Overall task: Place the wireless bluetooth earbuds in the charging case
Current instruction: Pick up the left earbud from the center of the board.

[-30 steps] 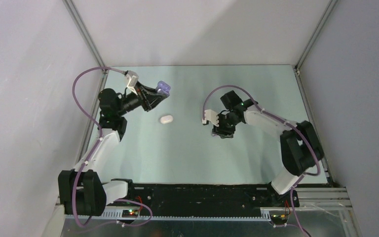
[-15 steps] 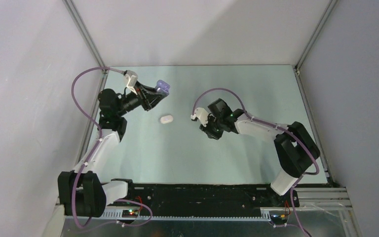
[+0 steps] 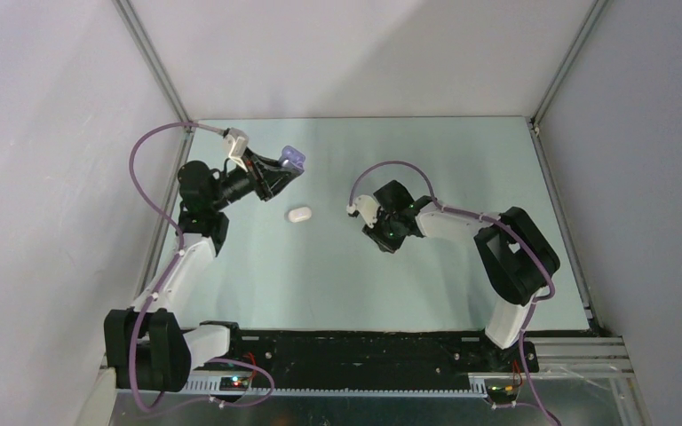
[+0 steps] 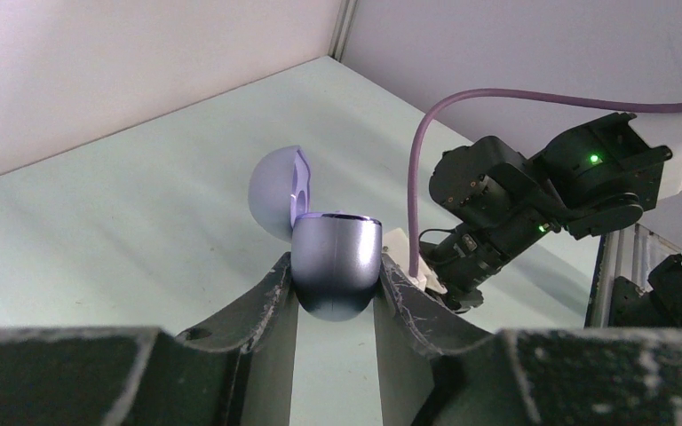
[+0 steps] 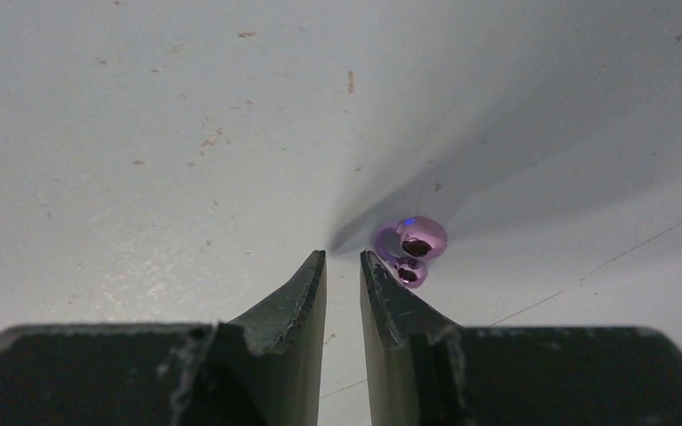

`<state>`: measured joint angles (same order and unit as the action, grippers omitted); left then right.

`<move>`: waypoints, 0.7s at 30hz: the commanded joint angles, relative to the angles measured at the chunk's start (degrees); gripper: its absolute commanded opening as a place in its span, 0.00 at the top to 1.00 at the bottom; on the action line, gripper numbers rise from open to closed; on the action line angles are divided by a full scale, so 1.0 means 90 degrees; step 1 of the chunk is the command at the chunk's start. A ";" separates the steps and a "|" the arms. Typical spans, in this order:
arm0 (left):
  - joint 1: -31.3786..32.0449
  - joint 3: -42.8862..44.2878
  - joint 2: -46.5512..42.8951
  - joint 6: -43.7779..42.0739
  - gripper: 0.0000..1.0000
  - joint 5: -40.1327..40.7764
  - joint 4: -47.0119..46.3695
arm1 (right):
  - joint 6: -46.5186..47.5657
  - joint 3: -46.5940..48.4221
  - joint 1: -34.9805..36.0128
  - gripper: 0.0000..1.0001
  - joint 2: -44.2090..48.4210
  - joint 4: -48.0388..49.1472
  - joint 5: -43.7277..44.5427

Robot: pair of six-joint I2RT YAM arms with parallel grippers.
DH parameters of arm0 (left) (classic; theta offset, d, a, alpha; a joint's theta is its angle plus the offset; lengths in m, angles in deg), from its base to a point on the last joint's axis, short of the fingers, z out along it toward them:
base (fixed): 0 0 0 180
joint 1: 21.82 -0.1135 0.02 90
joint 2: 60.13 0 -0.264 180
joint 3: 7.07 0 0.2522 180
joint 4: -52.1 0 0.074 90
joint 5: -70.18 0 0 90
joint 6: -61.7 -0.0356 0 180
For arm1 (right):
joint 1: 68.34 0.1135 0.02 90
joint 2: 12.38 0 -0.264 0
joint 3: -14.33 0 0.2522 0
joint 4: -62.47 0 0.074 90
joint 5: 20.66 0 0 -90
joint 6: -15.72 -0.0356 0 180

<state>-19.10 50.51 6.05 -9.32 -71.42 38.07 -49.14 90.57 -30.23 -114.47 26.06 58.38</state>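
**Item 1 – L gripper** [image 3: 286, 167]: upper left of the top view, raised off the table [image 3: 426, 151]. Fingers [image 4: 275, 302] clamped on item 2, one on each side.

**Item 2 – purple charging case** [image 4: 336, 271]: centre of the L wrist view, pinched between the finger pads at its lower body, upright. Lid [image 4: 273, 191] hinged open, standing up and back to the left. Pale rim shows on top. Can't tell from here whether anything sits inside.

**Item 3 – R gripper** [image 5: 344, 257]: centre-right of the top view, pointed down at the table. Fingers [image 5: 306, 293] nearly together, with a narrow slit between the tips and nothing in it.

**Item 4 – purple earbud** [image 5: 413, 241]: glossy, lying on the table just right of the R fingertips in the R wrist view, outside the slit, not gripped. Contact w/ the finger: can't tell. Hidden under the gripper in the top view.

**Item 5 – white case** [image 3: 299, 215]: closed, on the table between the two grippers, below and near item 2 in the top view, touching neither.

**Item 6 – R arm** [image 4: 542, 191]: right side of the L wrist view, w/ a green LED lit and a purple cable [image 4: 426, 160] looping over it.
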 commanded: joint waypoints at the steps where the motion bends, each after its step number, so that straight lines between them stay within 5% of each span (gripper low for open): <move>1: 0.0007 -0.0001 -0.0178 -0.0156 1.00 0.0050 -0.0052 | 0.0008 0.0246 -0.0051 0.74 -0.0072 0.0290 0.0209; 13: 0.0008 0.0039 -0.0089 -0.0176 1.00 0.0074 -0.0012 | 0.0170 0.0345 -0.0145 0.73 -0.0091 0.0366 0.0257; 21: 0.0007 0.0034 -0.0110 -0.0195 1.00 0.0087 0.0046 | 0.1179 0.0357 -0.0126 0.68 -0.0069 0.0330 0.0045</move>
<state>-19.10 50.51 6.05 -9.40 -71.02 39.54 -45.03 91.55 -31.34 -114.95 27.94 59.99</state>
